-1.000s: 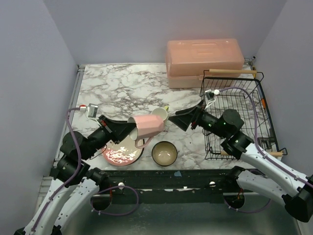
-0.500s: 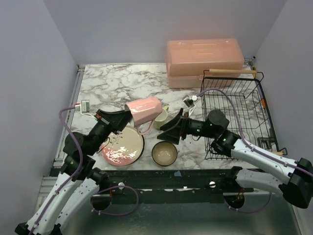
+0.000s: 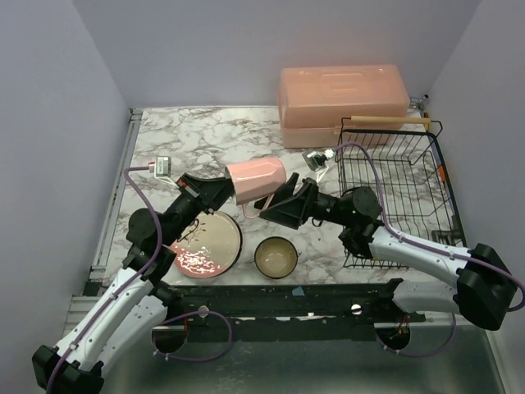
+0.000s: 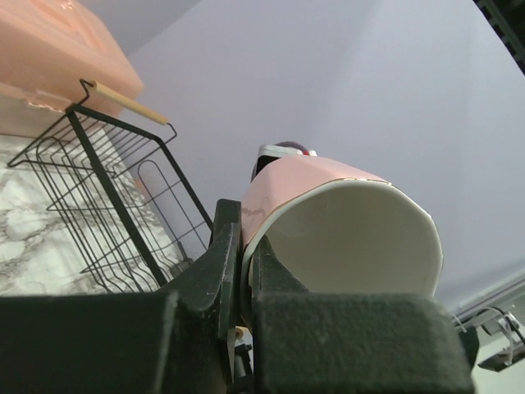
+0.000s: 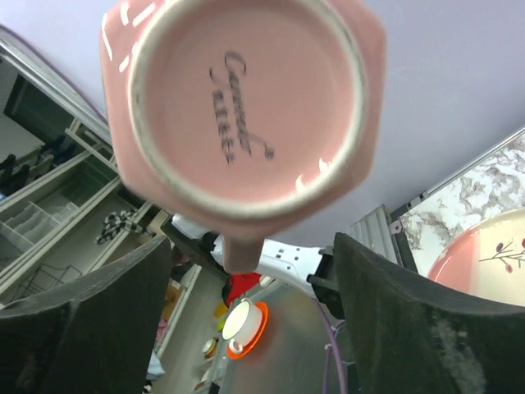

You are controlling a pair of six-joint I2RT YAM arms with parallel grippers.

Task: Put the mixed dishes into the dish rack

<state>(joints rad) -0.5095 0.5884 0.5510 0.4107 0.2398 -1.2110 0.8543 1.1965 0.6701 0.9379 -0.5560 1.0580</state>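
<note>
**Inspector:** Overhead view first. The small pink cup (image 3: 256, 180) is held clear of the marble worktop (image 3: 189, 144). It lies on its side with its base turned toward the dish rack (image 3: 398, 193). The left fingers (image 3: 220, 190) are at the mouth end, and the right fingers (image 3: 283, 205) are just beside the base. From above, neither grip can be confirmed.

**Clerk:** The left wrist view settles the first. There the left fingers (image 4: 220, 271) are clenched on the cup's rim, with the wall pinched between them (the cream interior faces the lens). The rack and the salmon-pink box (image 4: 49, 57) show behind.

**Inspector:** And the right arm?

**Clerk:** Its wrist view looks straight at the cup's underside (image 5: 242, 107), which carries a script mark hidden from both other views. The handle hangs down between the right fingers (image 5: 98, 320). They stand spread, one on each side, and neither touches the cup. Recorded as released.

**Inspector:** Remaining dishes, overhead only. The floral plate (image 3: 205, 244) lies flat on the worktop below the left arm. The bowl (image 3: 276, 257) stands upright just beside it, showing its cream inside. The rack stands at the right side of the worktop, with the box behind it.

**Clerk:** One addition: the plate's edge (image 5: 484, 246) also appears low right in the right wrist view.
</note>
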